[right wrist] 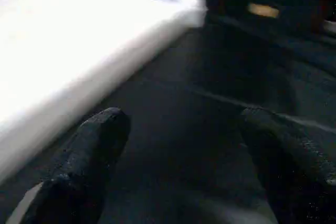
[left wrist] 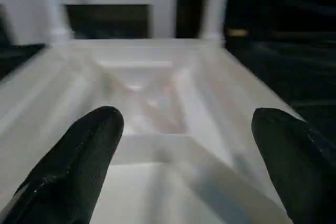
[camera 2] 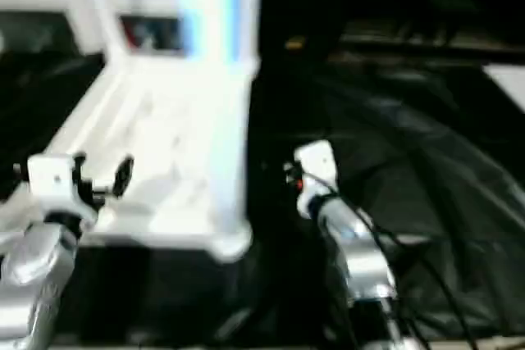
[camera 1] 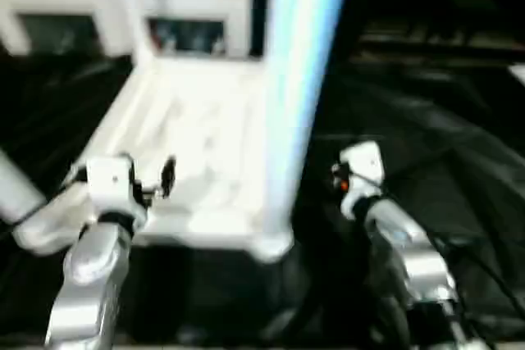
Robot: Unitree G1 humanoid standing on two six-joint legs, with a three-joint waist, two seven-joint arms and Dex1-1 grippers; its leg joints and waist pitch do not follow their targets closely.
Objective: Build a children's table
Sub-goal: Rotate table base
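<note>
The children's table top (camera 1: 197, 145) lies upside down on the black cover, ribbed underside up. One white leg (camera 1: 299, 79) stands upright in its near right corner socket. Two more legs (left wrist: 50, 9) (left wrist: 215, 3) rise from the far corners. Another white tube (camera 1: 18, 194) slants in at the near left corner, partly behind my left arm. My left gripper (camera 1: 123, 168) hovers open over the near left part of the underside, and its fingers (left wrist: 79, 161) hold nothing. My right gripper (right wrist: 181, 124) is open above the black cover, just right of the top's edge (right wrist: 79, 72).
The large work table (camera 1: 426, 145) is draped in wrinkled black cover, with open room to the right of the white top. A white cabinet with dark glass doors (camera 1: 184, 34) stands behind it. Black cables (camera 1: 459, 260) run along my right forearm.
</note>
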